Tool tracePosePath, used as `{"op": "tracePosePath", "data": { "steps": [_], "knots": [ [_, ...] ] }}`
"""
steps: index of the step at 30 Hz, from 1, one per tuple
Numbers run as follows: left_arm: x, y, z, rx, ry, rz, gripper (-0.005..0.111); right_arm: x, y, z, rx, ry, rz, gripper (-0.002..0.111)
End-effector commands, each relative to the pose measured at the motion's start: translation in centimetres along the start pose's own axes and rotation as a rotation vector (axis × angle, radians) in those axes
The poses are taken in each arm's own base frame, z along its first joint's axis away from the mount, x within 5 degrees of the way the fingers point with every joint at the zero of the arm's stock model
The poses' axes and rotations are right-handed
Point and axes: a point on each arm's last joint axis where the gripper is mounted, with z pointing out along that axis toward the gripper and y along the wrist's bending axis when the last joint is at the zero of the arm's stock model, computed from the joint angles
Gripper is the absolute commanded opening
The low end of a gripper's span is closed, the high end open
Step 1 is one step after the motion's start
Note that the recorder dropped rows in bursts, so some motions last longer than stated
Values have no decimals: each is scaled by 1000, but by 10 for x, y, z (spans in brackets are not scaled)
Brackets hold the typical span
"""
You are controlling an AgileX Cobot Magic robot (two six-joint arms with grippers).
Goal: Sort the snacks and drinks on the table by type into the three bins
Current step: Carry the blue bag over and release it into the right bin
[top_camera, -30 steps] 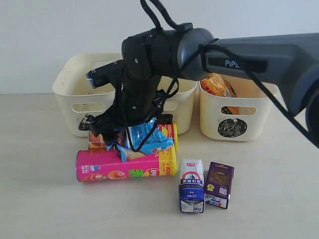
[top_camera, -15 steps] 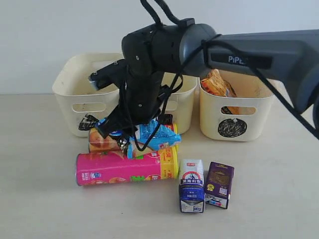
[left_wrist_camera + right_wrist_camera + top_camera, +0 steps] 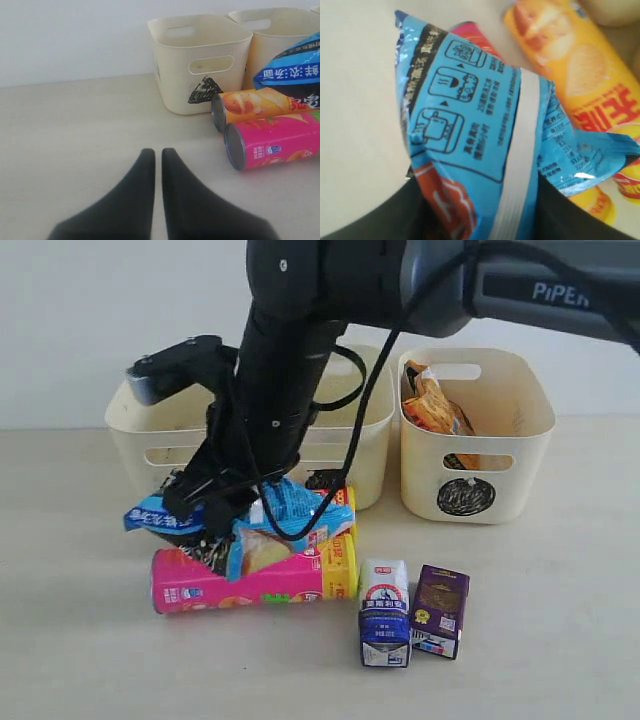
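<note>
Exterior view: the right arm reaches to the left part of the table [image 3: 80,660].
Right gripper [image 3: 210,532]: clamped on the blue bag [image 3: 296,508].
Blue bag: held over the pink can [image 3: 250,582] and the yellow-orange can [image 3: 255,103], which lie side by side near the triangle bin [image 3: 200,65].
Left gripper [image 3: 157,156]: fingers together, nothing between them.
Cartons: the white and blue carton [image 3: 385,615] and the purple carton [image 3: 441,608] lie flat, just beside each other.
Orange bag [image 3: 436,410]: inside the circle bin [image 3: 510,475].
</note>
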Motion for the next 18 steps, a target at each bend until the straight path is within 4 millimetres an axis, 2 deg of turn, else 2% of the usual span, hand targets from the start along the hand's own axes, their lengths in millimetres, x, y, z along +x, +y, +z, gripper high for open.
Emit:
{"op": "tracePosePath", "data": {
  "steps": [1, 5, 8, 12, 18],
  "knots": [
    [-1, 0, -1, -4, -10, -6, 4, -3, 4, -23, 45, -57, -51, 1],
    [-1, 0, -1, -4, -10, -6, 4, 6, 4, -58, 130, -18, -77, 1],
    [-1, 0, -1, -4, -10, -6, 4, 12, -7, -80, 224, -17, -72, 1],
    [-1, 0, -1, -4, -10, -6, 4, 25, -40, -102, 280, -41, 17, 0],
    [-1, 0, -1, -4, -10, -6, 4, 49, -102, -119, 370, -77, 165, 0]
  ]
}}
